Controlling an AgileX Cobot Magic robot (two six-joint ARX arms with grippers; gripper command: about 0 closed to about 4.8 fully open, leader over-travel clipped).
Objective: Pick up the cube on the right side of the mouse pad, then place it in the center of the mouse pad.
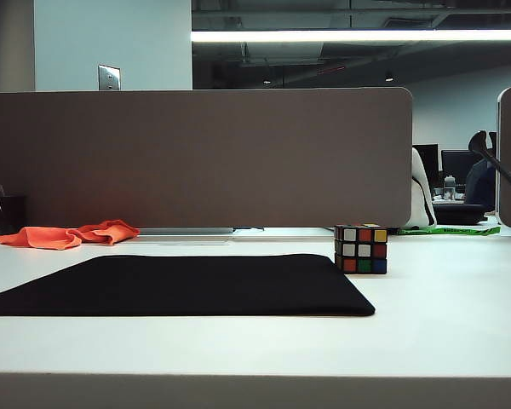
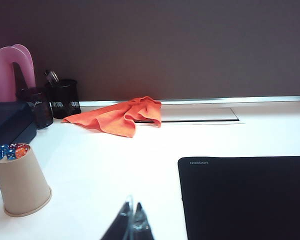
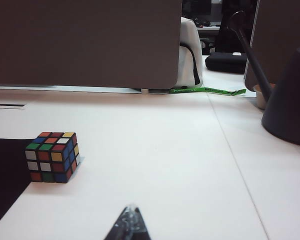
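Observation:
The cube (image 1: 361, 248), a small puzzle cube with a black frame and coloured stickers, stands on the white table just past the right edge of the mouse pad (image 1: 187, 284), a large flat black mat. In the right wrist view the cube (image 3: 52, 157) sits beside the pad's edge (image 3: 2, 175), well ahead of my right gripper (image 3: 131, 212), which is shut and holds nothing. The left wrist view has my left gripper (image 2: 132, 207) shut and empty, raised well over bare table beside the mouse pad (image 2: 245, 195). Neither gripper appears in the exterior view.
An orange cloth (image 1: 68, 234) lies at the back left, before a grey partition (image 1: 196, 158). Near my left gripper stand a paper cup of dice (image 2: 21, 180), a black pen holder (image 2: 63, 98) and a dark box (image 2: 7, 125). A dark cone-shaped object (image 3: 290, 100) stands at the right.

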